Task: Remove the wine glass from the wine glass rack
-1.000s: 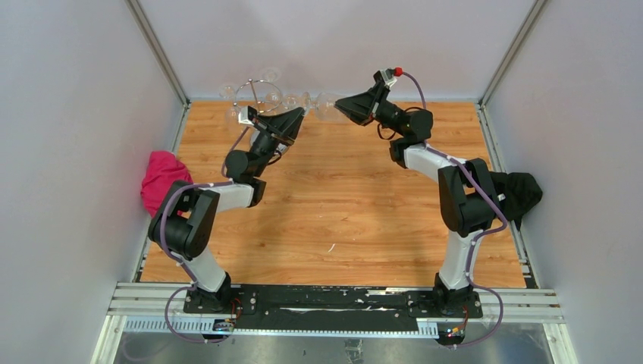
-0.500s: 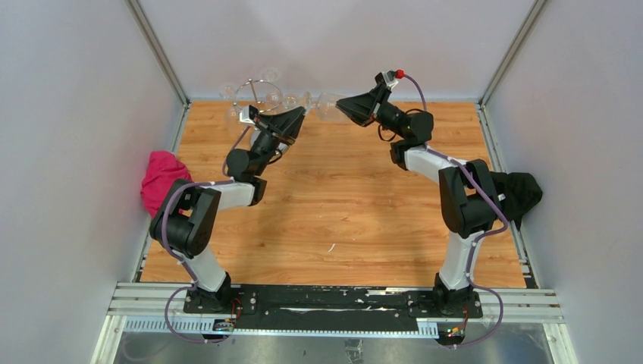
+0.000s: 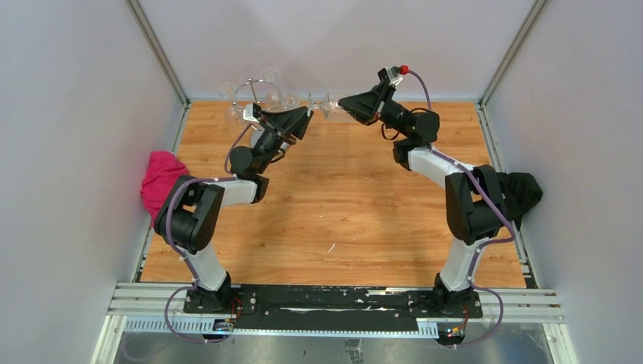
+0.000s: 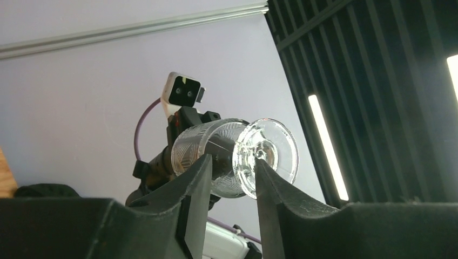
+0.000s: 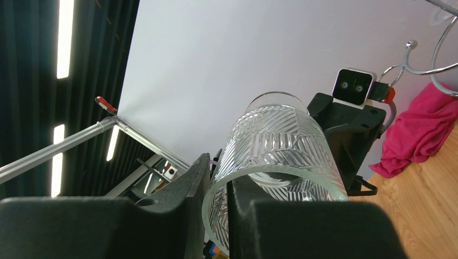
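Note:
The wine glass (image 3: 326, 102) lies on its side in the air at the back of the table, just right of the chrome wine glass rack (image 3: 256, 95). My right gripper (image 3: 343, 103) is shut on the glass's rim, one finger inside the ribbed bowl (image 5: 281, 140) and one outside. My left gripper (image 3: 306, 114) is open, its fingertips on either side of the round foot's edge; the right finger is close against the foot. The rack's curled hooks (image 5: 426, 67) show at the top right of the right wrist view.
A pink cloth (image 3: 161, 179) lies at the table's left edge, and also shows in the right wrist view (image 5: 421, 135). A black cloth (image 3: 522, 193) lies at the right edge. The back wall stands close behind the rack and the glass.
My right gripper has moved right and slightly up with the glass, drawing it further from the rack. My left gripper has followed a little to the right.

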Robot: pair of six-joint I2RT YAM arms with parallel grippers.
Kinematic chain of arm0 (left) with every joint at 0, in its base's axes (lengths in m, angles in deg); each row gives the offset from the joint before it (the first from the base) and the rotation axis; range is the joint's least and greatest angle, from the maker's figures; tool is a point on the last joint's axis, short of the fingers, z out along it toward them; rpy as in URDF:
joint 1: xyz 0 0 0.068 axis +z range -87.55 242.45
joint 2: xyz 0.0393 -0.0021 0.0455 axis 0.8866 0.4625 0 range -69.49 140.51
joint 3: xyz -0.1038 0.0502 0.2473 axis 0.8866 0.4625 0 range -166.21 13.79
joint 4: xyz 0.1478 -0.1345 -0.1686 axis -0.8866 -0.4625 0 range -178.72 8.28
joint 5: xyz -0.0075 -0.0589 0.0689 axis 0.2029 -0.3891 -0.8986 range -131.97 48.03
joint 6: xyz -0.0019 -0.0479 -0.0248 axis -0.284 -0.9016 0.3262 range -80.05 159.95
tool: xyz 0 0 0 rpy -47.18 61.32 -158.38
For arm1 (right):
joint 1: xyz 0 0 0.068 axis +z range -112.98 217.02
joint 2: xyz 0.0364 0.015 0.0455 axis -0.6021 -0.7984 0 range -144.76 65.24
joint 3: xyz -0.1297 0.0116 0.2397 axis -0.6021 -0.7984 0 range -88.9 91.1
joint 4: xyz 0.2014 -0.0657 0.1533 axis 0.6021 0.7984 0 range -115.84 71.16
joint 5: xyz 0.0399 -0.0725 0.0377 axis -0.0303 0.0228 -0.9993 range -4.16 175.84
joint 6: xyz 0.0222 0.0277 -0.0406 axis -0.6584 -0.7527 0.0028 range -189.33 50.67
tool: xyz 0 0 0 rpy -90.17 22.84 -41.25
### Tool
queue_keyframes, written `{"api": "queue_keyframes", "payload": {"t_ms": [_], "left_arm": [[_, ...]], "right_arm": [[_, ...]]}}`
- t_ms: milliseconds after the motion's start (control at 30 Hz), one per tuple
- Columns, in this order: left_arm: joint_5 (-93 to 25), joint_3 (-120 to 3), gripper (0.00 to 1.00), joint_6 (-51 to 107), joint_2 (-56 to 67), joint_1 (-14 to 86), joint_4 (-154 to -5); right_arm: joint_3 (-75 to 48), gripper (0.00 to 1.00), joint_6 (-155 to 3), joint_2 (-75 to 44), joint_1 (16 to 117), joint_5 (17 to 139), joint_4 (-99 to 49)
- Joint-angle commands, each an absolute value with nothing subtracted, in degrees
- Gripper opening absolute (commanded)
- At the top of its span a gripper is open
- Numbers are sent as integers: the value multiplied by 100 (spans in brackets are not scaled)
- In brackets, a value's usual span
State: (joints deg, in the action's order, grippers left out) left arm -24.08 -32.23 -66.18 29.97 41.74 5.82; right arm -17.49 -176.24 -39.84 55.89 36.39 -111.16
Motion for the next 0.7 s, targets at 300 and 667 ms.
{"api": "queue_keyframes", "payload": {"t_ms": [300,667], "left_arm": [[-1862,-3293,47,-6185,2819,4417,710],[-2137,-4390,52,-2104,462,4516,-5913]], "right_arm": [[-2097,0,-17625,-3174,5705,3468,-11729],[-2150,0,-16229,-2445,5325,2644,-9599]]}}
